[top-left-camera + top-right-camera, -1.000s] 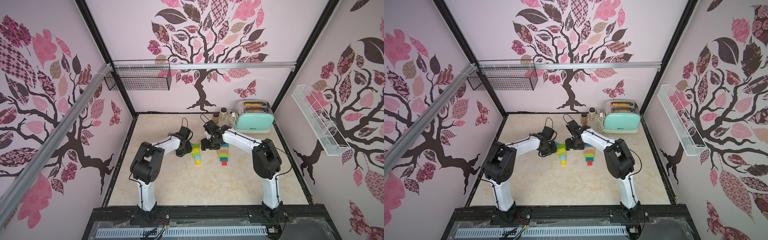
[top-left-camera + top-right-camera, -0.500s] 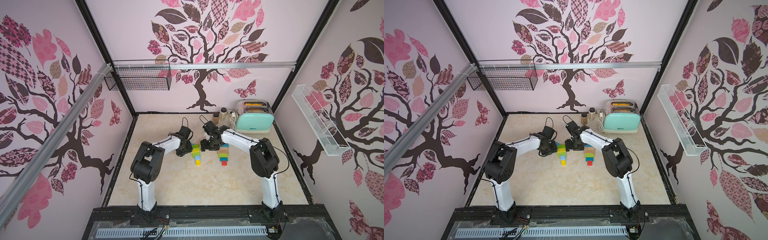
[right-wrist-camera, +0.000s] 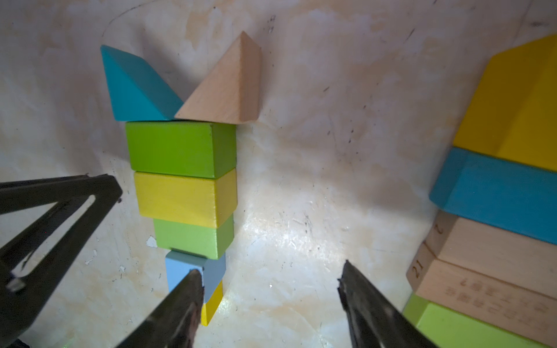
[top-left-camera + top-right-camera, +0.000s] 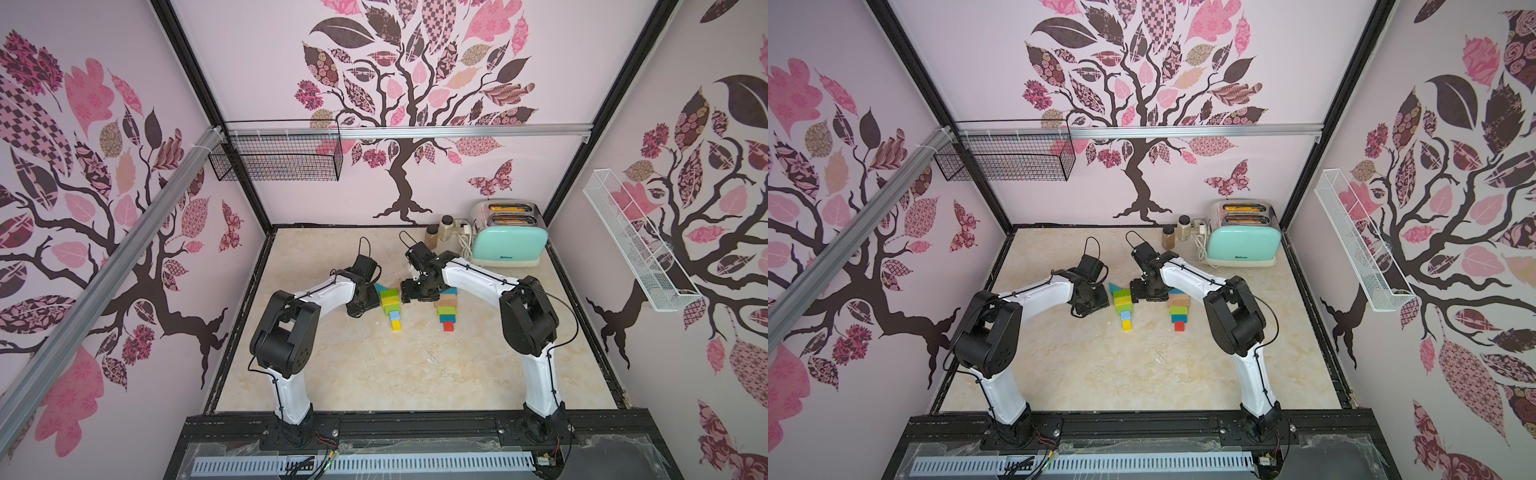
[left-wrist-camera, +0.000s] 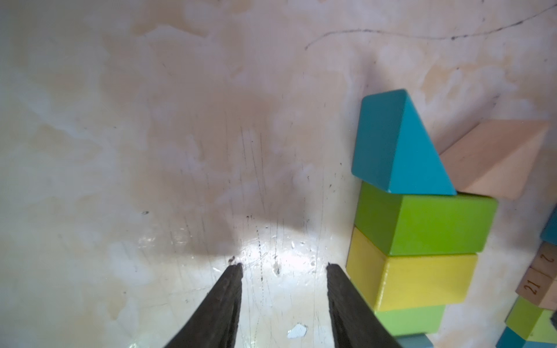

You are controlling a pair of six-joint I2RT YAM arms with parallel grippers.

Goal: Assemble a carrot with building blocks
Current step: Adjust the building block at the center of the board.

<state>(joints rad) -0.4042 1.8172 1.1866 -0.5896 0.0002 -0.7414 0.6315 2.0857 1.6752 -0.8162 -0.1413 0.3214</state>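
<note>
Down on the table [image 4: 374, 374], well apart from the toaster [image 4: 509, 245], lies a carrot-shaped row of blocks [image 4: 390, 305]: a teal wedge [image 3: 135, 87] and a tan wedge [image 3: 229, 87] splayed like leaves, then a dark green bar [image 3: 171, 149], a yellow bar [image 3: 176, 195], a lighter green block [image 3: 187, 238], a pale blue cube [image 3: 177, 271] and a small yellow cube [image 3: 212, 301]. It narrows stepwise along its long axis, leaf end nearer the toaster, tip pointing away. A second stepped row [image 4: 446, 309] lies parallel on the toaster's side. Left gripper [image 5: 284, 265]: jaws moderately apart, empty, just beside the yellow bar. Right gripper [image 3: 271, 268]: jaws wide, empty, between the rows
</note>
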